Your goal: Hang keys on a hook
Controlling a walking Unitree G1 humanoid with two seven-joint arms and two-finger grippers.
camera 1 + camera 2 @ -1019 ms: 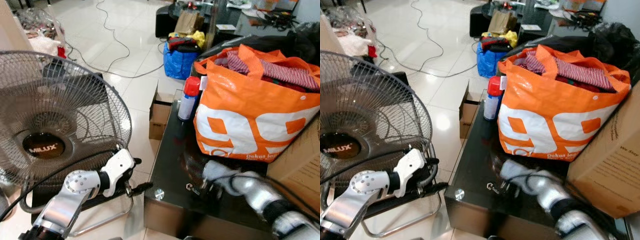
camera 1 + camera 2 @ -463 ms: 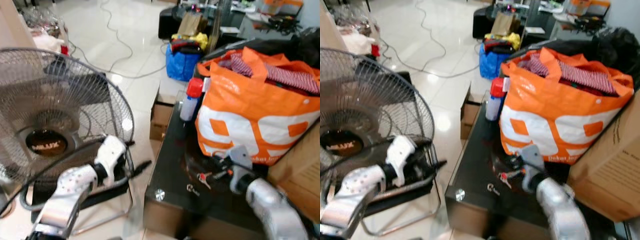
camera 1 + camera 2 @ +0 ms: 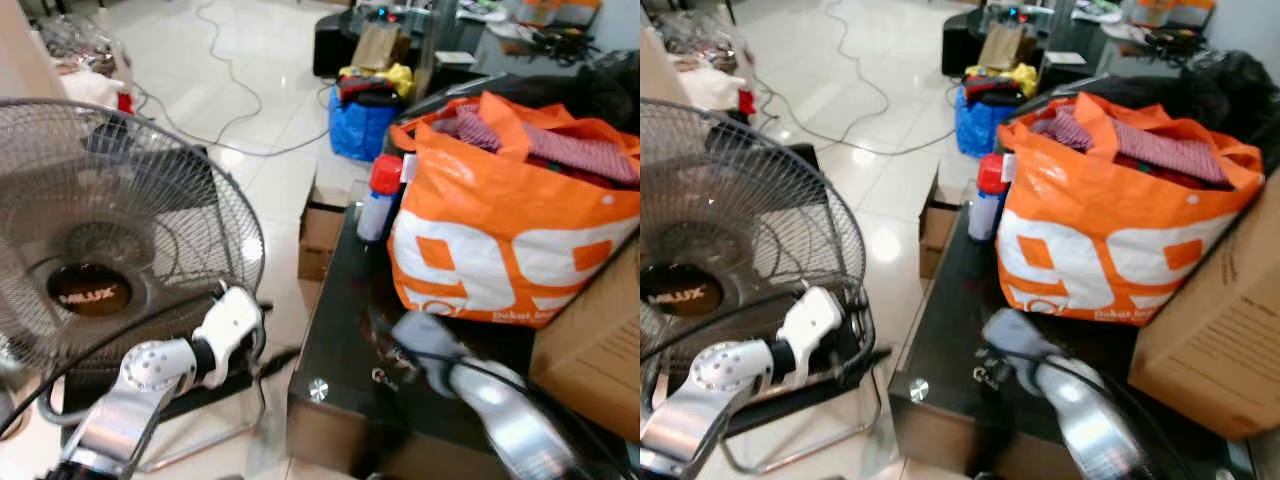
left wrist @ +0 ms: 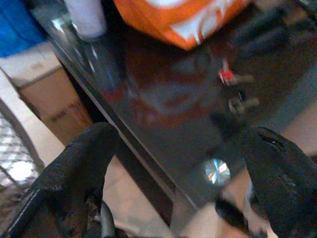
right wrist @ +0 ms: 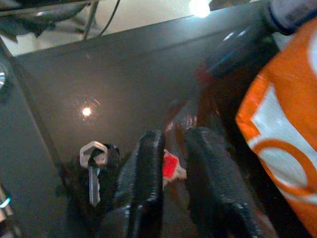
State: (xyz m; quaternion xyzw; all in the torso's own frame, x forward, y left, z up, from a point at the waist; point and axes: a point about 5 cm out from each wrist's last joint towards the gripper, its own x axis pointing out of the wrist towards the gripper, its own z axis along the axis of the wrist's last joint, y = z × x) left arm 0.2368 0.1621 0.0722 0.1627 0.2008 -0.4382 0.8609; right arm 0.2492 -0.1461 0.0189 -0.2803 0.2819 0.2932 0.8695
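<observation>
Right wrist view: right gripper [image 5: 171, 148] pinches the keys' red tag [image 5: 170, 164]; a silver key [image 5: 93, 171] lies on the black table [image 5: 99, 74].

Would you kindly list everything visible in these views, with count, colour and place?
Keys: two, silver, one with a red tag, on the table near its front edge.
Table: one, black and glossy.
Bag: one, orange and white, on the table, stuffed with cloth.
Spray can: one, white with a red cap, beside the bag.
Fan: one, grey, on the floor left of the table.
Cardboard boxes: two, brown, one right of the bag, one on the floor left of the table.
Left gripper: jaws open, beside the table's corner.
Right gripper: jaws nearly closed over the red tag.
</observation>
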